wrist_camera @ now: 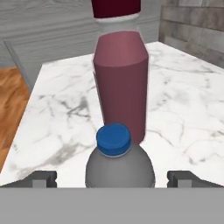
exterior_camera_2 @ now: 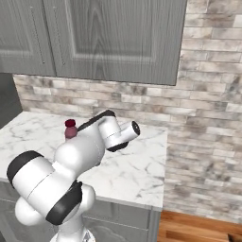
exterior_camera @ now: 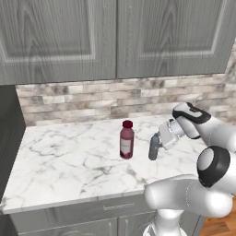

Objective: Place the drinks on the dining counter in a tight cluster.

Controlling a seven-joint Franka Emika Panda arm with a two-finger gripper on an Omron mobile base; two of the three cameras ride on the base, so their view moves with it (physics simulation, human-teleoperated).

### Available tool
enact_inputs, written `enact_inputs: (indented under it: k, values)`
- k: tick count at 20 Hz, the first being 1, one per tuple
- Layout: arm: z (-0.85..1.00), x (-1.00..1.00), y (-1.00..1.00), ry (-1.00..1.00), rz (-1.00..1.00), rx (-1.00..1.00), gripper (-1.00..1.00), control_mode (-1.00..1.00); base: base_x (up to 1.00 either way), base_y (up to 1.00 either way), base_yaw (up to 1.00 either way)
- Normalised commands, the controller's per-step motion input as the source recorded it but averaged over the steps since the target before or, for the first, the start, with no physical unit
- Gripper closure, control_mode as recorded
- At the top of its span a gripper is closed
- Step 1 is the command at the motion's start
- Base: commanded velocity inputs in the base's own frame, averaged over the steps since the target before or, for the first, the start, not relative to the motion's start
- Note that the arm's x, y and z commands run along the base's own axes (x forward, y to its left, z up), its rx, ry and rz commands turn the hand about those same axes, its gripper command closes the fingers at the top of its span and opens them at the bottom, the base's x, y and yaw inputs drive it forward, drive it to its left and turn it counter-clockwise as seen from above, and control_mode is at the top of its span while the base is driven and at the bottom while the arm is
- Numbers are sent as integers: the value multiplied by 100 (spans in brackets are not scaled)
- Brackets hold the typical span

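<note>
A small grey bottle with a blue cap [wrist_camera: 119, 164] stands between the fingertips [wrist_camera: 41, 178] of my gripper [wrist_camera: 113, 179]. The jaws are wide open and a gap shows on each side of the bottle. Just behind it stands the wider dark red bottle [wrist_camera: 121, 87]. In the left base view the red bottle [exterior_camera: 126, 139] is upright mid-counter, with the grey bottle [exterior_camera: 153, 146] to its right and my gripper [exterior_camera: 156, 144] reaching it from the right. The red bottle's cap [exterior_camera_2: 70, 128] peeks out behind my arm. The dining counter is out of view.
Both bottles stand on a small marble counter [exterior_camera: 60, 156] backed by a brick wall [exterior_camera: 92, 101], with grey cabinets [exterior_camera: 115, 37] above. The counter ends at a right edge [exterior_camera_2: 163, 179] over wooden floor [exterior_camera_2: 198, 227].
</note>
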Motion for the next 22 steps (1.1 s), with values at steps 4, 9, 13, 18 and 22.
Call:
enact_inputs:
  k: [4,9,13,18,22]
  values:
    - [0,6,20,0,0,0,-100,-100,0,0,0]
    - [0,0,4,0,0,0,-100,-100,0,0,0]
    - [0,0,0,0,0,0,100,-100,0,0,0]
    - [0,-2,0,0,0,0,100,-100,0,0,0]
    - [43,-45,-2,-1,0,0,100,-100,0,0,0]
